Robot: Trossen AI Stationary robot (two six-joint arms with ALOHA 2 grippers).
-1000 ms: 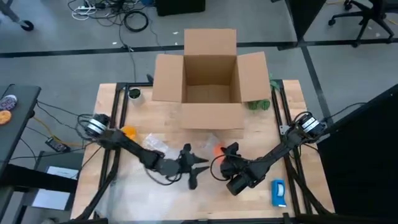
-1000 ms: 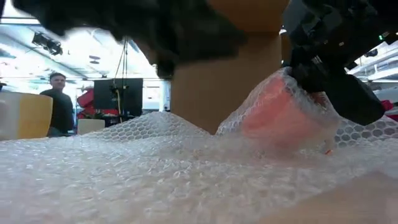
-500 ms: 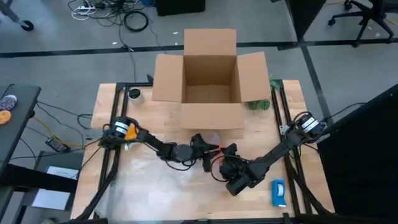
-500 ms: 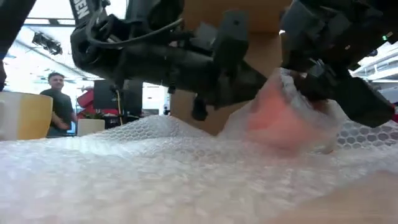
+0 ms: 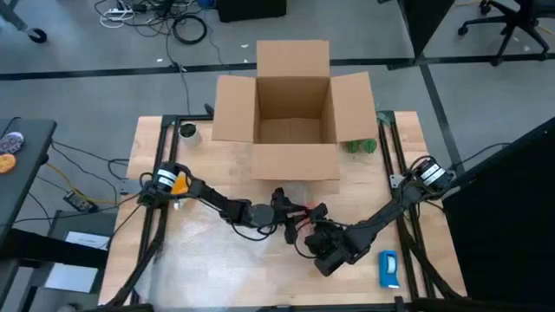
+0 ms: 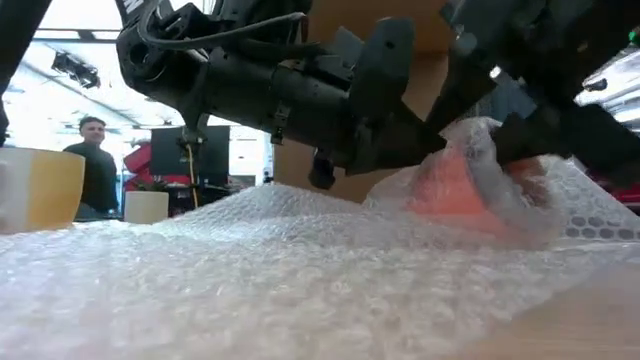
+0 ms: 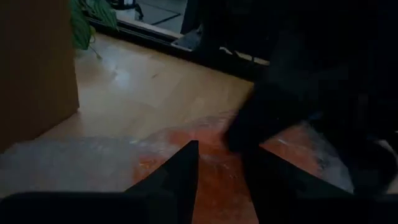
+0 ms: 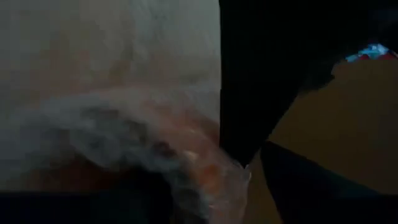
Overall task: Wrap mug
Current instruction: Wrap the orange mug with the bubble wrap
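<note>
While the mug (image 6: 455,190) sits under bubble wrap (image 6: 250,270) just in front of the cardboard box (image 5: 290,104), both grippers crowd it. The left gripper (image 5: 288,215) reaches in from nine o'clock, fingers slightly parted against the wrap. The right gripper (image 5: 319,227) comes from four o'clock; its grip cannot be told.

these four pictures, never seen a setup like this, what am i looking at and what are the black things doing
Two dark robot arms work at a wooden table. One picture looks straight down, one sits at table height, and two come from cameras on the arms' wrists. On the table lie a sheet of bubble wrap, an open cardboard box and a small blue-and-white object. The left pincer and right pincer meet at an orange mug that is partly covered in the wrap. The right pincer pinches the wrap beside it.
</note>
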